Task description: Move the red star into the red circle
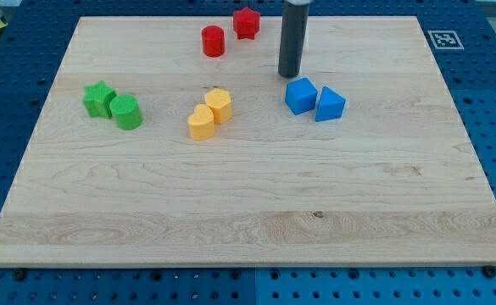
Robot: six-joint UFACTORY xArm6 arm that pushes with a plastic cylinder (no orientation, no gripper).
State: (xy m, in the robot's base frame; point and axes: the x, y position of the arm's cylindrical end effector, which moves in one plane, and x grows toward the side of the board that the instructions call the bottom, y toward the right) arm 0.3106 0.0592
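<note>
My tip (289, 74) just above the blue cube (300, 96), apart.

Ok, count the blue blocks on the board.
2. The blue cube sits right of centre, just below my tip; the blue triangular block touches its right side. None appear hidden.

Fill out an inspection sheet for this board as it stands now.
Surface: wooden board, flat, on a blue pegboard table.
Job's things: red star and red circle near the view's top, close but apart.
Clutter: green star touching green cylinder; two yellow blocks touching; blue cube touching blue wedge.
Grippers: none; my tip sits right of the red star, just above the blue cube.
Cables: nothing seen.
Surroundings: marker tag at the board's top right corner.
</note>
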